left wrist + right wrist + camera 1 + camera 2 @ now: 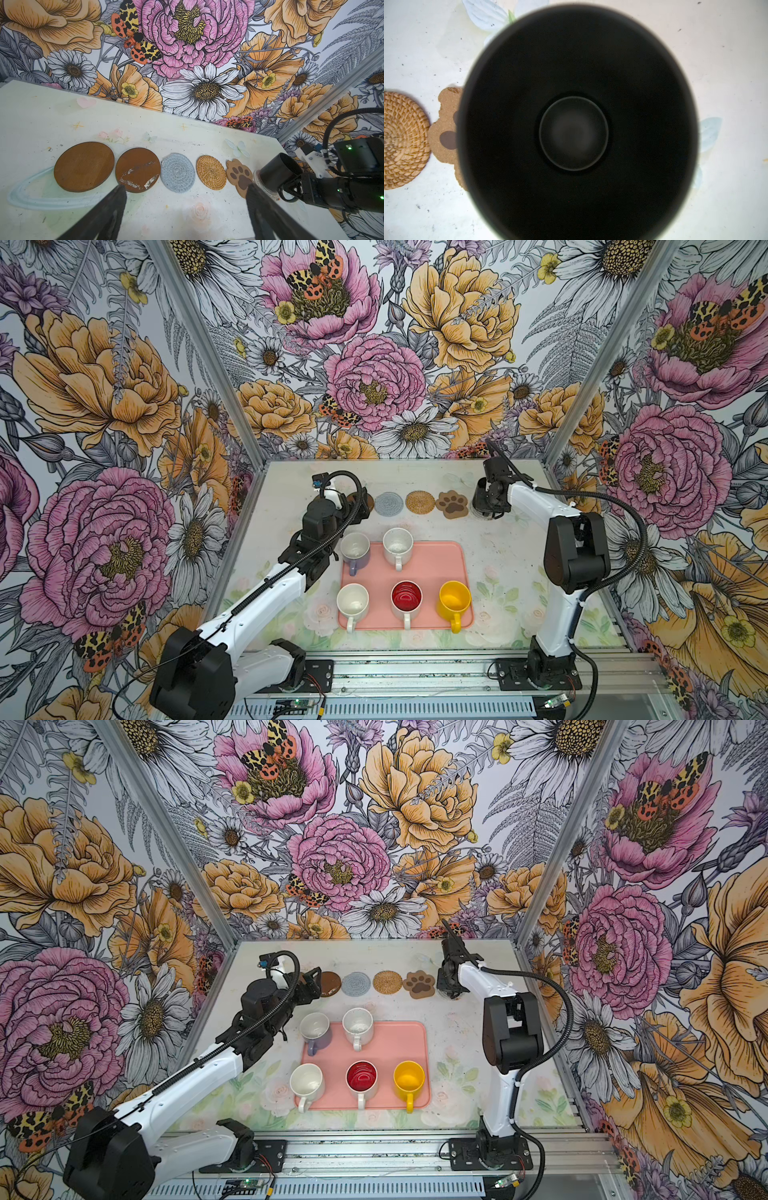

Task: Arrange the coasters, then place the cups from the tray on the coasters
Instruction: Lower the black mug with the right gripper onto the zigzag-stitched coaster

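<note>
Right gripper (292,186): jaws closed on the handle of the black cup (276,172). The cup is upright, with its base on the pale woven coaster (258,179) at the right end of the row. Its body stands just past my fingertips, and my wrist camera looks straight down into it.

Left gripper (187,187): jaws spread wide, nothing between them. It hangs low on the near side of the row, toward its left end. Whether a fingertip touches the scuffed brown disc (138,167) I cannot tell.

Row from the left: plain brown disc (84,166), scuffed disc, grey-blue round (177,175), rattan round (211,172), paw coaster (239,176), then the pale one under the cup.

Tray (432,560), nearer than the row, carries five cups, none in either grip:
- far side: lavender cup (355,549), speckled cup (397,545)
- near side: plain white cup (352,601), red-lined cup (406,598), yellow cup (454,598)
</note>
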`<state>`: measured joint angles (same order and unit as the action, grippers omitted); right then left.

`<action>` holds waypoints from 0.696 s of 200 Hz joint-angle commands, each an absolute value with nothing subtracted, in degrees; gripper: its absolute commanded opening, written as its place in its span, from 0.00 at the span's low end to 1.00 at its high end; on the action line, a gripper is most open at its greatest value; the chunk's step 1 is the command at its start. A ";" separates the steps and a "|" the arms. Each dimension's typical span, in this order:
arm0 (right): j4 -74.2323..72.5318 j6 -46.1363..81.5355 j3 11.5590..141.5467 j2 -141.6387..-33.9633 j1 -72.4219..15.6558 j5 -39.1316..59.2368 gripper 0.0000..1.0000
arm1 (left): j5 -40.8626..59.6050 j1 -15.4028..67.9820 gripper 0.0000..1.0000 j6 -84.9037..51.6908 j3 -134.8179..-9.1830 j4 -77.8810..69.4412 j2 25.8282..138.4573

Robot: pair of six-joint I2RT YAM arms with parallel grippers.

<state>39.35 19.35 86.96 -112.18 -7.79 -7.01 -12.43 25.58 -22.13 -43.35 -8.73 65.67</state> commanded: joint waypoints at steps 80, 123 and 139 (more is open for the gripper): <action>34.81 18.94 88.65 -113.16 -7.38 -9.10 0.00 | -13.22 24.79 0.91 -21.40 -42.70 -7.92 65.47; 34.54 19.07 87.99 -113.39 -7.38 -9.37 0.00 | -13.27 24.87 0.91 -21.44 -42.69 -7.91 65.34; 34.45 19.14 87.80 -113.26 -7.30 -9.44 0.00 | -13.24 24.86 0.91 -21.42 -42.63 -7.98 65.30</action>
<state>38.46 19.40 86.94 -113.86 -7.79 -7.46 -12.43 25.30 -22.11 -43.35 -7.92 65.67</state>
